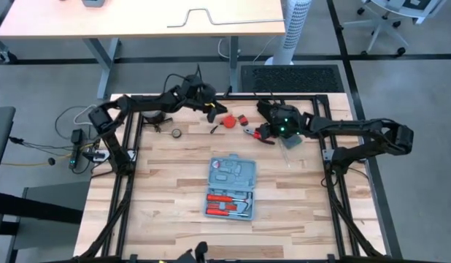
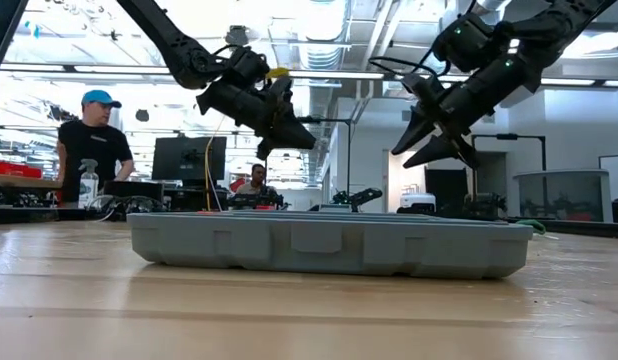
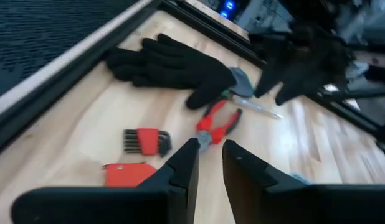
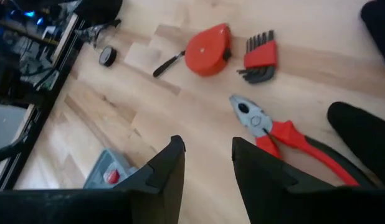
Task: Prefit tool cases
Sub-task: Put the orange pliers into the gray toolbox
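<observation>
Dark fingers (image 3: 180, 171) of the left gripper (image 3: 208, 163) are held slightly apart and empty above red-handled pliers (image 3: 216, 122), a red hex-key set (image 3: 146, 141) and a black glove (image 3: 171, 62). The right gripper (image 4: 207, 163) is likewise parted, gripping nothing, over the pliers near a round red tape measure (image 4: 208, 50). The flat rectangular light-blue plastic tool case (image 1: 231, 188) is laid open mid-table, well apart from both grippers.

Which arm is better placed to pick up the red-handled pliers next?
Right, probably. The right gripper hovers open just short of the pliers, while the left gripper, also open, sits nearer the hex key set.
</observation>
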Robot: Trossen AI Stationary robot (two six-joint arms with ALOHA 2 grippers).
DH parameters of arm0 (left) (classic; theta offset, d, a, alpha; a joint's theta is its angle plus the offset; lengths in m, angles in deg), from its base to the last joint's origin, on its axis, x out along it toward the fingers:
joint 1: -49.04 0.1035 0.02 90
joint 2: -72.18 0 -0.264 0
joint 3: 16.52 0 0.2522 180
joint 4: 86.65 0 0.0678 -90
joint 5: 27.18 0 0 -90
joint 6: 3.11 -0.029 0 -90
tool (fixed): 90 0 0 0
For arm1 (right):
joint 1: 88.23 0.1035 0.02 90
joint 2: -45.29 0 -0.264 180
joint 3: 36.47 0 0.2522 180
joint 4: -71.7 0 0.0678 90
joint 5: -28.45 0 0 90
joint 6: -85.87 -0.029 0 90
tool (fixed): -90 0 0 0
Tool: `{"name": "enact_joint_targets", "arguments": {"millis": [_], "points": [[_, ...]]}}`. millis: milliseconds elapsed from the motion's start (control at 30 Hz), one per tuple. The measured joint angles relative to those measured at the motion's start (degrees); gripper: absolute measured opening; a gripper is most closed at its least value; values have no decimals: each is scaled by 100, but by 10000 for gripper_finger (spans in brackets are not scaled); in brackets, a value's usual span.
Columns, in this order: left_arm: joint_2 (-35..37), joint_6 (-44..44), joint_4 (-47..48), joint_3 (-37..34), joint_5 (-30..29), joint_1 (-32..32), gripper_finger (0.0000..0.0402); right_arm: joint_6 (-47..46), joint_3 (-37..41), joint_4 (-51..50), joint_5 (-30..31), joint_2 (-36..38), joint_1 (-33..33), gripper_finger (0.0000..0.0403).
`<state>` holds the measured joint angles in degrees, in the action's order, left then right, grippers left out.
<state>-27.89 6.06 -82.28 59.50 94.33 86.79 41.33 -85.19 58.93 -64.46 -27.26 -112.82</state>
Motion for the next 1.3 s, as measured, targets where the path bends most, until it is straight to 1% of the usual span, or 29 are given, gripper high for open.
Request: {"name": "enact_joint_targets", "arguments": {"millis": [100,233,467,567,700,800,1000,1133,1233,1300], "points": [[2,138,6,0,173,115,65,-90,0,95,281,0,87,142],[4,175,169,0,463,136,65,-198,0,364,440,0,186,142],[4,266,548,-2,530,-12,65,1,0,508,445,0,386,142],[4,486,579,-2,580,-113,65,89,0,510,445,0,512,142],[4,545,634,-2,583,-295,65,176,0,480,445,0,689,142],[4,655,671,-4,590,-449,65,416,0,417,445,0,807,142],[4,599,754,-7,590,-757,65,861,0,29,442,0,915,142],[4,454,754,-7,570,-895,65,1199,-157,-629,440,-19,869,142],[4,325,754,-7,515,-943,65,1601,-476,-1187,445,-275,839,142],[4,250,748,-7,397,-957,65,1898,-705,-1503,442,-614,803,142]]}}
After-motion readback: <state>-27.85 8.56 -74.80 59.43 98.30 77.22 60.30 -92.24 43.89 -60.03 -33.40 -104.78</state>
